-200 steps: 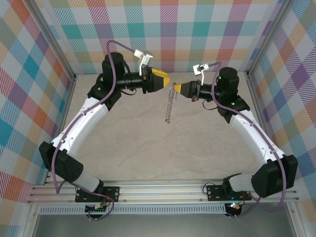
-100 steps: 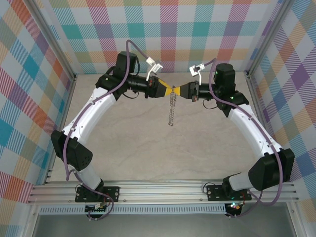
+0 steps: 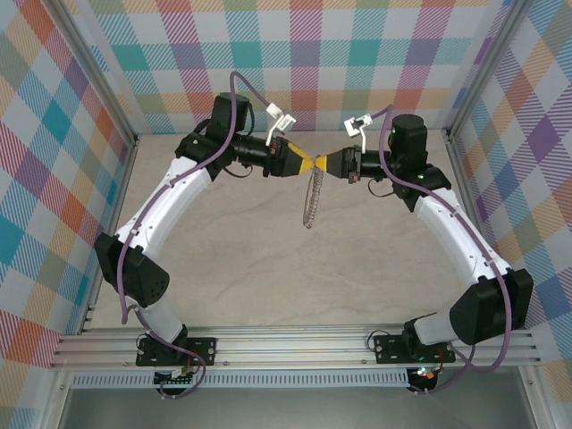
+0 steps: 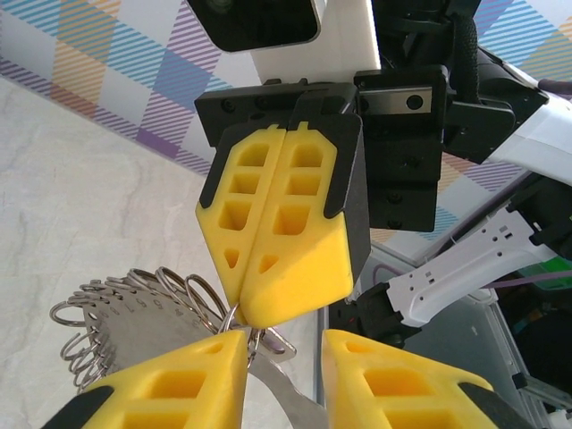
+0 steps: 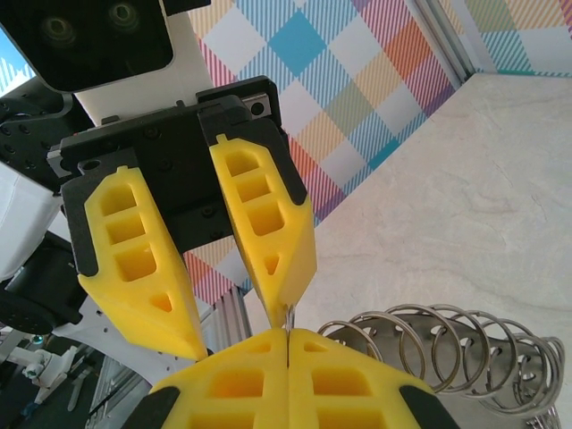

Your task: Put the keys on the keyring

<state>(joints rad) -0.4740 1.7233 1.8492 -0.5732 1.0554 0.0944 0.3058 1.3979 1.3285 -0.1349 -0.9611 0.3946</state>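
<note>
The keyring (image 3: 310,201) is a string of silver rings hanging over the table from my right gripper (image 3: 323,164). In the right wrist view my right gripper (image 5: 288,344) is shut on one thin ring, and the other rings (image 5: 447,353) trail off to the right. My left gripper (image 3: 308,164) meets it tip to tip. Its jaws (image 4: 284,380) stand apart, and a flat silver strip (image 4: 279,393) from the top ring lies between them, against the left finger (image 4: 170,384). Flat metal pieces (image 4: 134,322) sit among the rings. I cannot tell whether these are the keys.
The two arms form an arch over the beige table (image 3: 268,268). Checked walls (image 3: 295,54) close the back and both sides. An aluminium rail (image 3: 286,344) runs along the near edge by the arm bases.
Over the last second my left gripper came down and met the right gripper's tip, and its jaws narrowed. The right gripper kept its hold, and the hanging rings swung slightly.
</note>
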